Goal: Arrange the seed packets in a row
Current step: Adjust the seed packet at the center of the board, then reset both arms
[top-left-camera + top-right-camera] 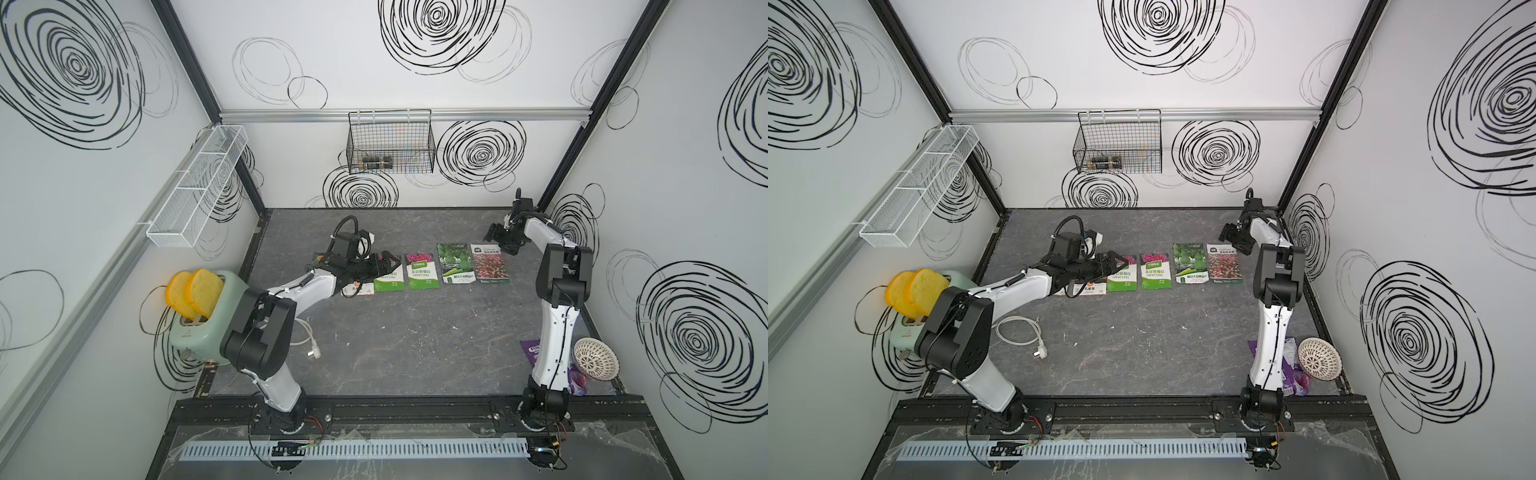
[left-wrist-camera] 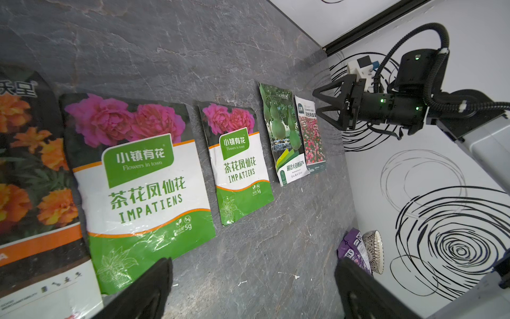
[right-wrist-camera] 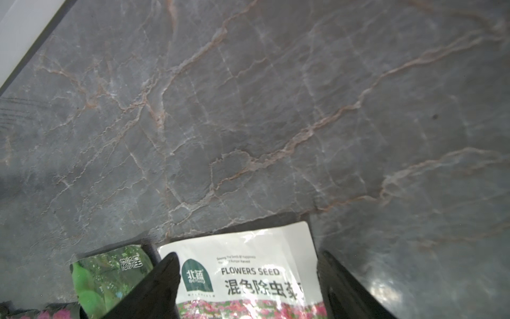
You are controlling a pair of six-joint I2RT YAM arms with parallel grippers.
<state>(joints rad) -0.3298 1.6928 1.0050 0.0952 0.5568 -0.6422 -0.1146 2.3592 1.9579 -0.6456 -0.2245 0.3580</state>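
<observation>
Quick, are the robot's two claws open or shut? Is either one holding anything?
Left claw: open, holding nothing.
Right claw: open, holding nothing.

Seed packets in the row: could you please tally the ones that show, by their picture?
Green-white pink-flower packets: 2
Green-fruit packet: 1
Red-pink flower-field packet: 1
Orange-flower packet: 1 clearly seen; the left arm hides that end in both top views
Total: 5 visible
</observation>
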